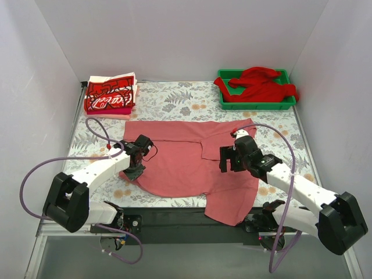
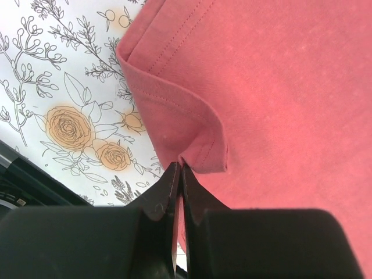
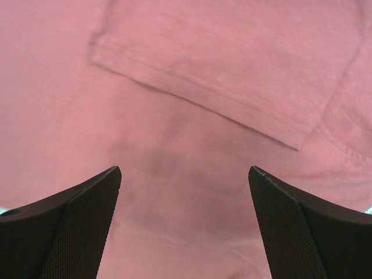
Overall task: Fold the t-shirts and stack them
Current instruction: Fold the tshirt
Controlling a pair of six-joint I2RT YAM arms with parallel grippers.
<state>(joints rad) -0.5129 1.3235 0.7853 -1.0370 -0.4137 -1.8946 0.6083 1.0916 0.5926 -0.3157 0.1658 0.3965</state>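
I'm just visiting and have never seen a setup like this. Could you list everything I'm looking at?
Salmon-pink t-shirt: one, spread out mid-table, partly draped over the near edge.
Red t-shirt: one, bright red, crumpled in the tray.
Printed t-shirts: a folded stack, red and white, far left corner; exact count unclear.
Tray: one, green, far right corner.
Table: one, white floral cover.
Cables: purple, looping from each arm.
Left arm: one, white and black; the left tool is shut on the salmon-pink t-shirt's left edge.
Right arm: one, white and black; the right tool is open over the same shirt.
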